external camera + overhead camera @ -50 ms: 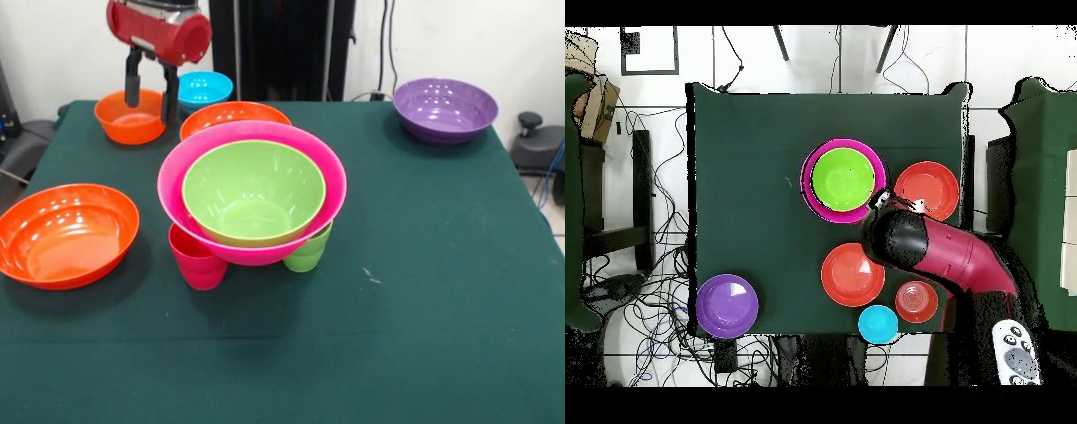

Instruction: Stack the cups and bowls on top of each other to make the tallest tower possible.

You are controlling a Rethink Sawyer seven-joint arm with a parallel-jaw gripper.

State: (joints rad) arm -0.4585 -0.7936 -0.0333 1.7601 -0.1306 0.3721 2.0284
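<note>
A large pink bowl [330, 181] [808, 188] holds a green bowl [252, 190] [843, 178] at mid-table. The pair rests on a magenta-red cup [199, 257] and a light green cup [309, 251]; whatever else is under it is hidden. My gripper [150, 95] hangs open high above the table, between the pink bowl and the wide orange bowl at the left edge, with nothing between its fingers. A small blue bowl [205, 87] [878, 323] sits beside a small orange bowl. One wide orange bowl [231, 115] [853, 273] lies behind the pink bowl, another [67, 234] [927, 190] at the left edge.
A purple bowl [445, 108] [727, 305] sits alone at the far right corner in the front view. The red arm [937, 250] stretches over the table's side in the overhead view. Green cloth [397, 318] covers the table.
</note>
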